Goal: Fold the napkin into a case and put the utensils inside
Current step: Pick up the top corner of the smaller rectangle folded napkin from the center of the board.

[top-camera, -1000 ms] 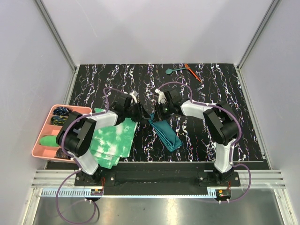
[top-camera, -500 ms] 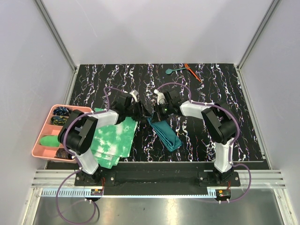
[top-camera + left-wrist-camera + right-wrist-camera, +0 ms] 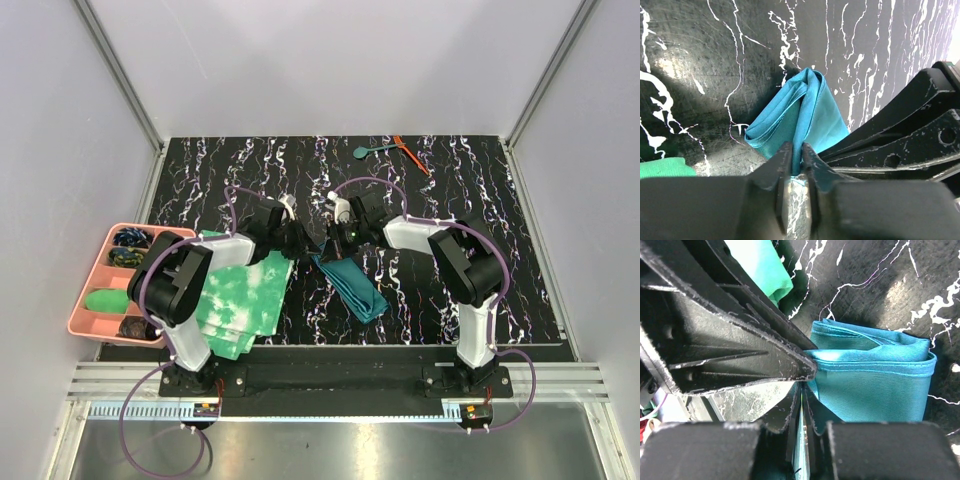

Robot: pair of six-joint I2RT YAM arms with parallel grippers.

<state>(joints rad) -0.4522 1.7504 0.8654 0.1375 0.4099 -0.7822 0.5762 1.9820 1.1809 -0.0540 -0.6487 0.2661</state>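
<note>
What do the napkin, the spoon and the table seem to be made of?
Napkin: woven cloth, teal with a slight sheen; fine ribbing shows and it folds softly.
Spoon: probably plastic, teal; too small to judge the finish.
Table: hard and smooth, black with white marble-like veins, perhaps laminate or a printed sheet; it catches glare and shows fine scratches.

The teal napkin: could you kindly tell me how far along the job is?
Done: the napkin lies folded into a long narrow strip. In hand: the left gripper and right gripper both pinch its far end. Left: the teal spoon and orange stick lie at the far edge of the table, not yet tucked inside.
</note>
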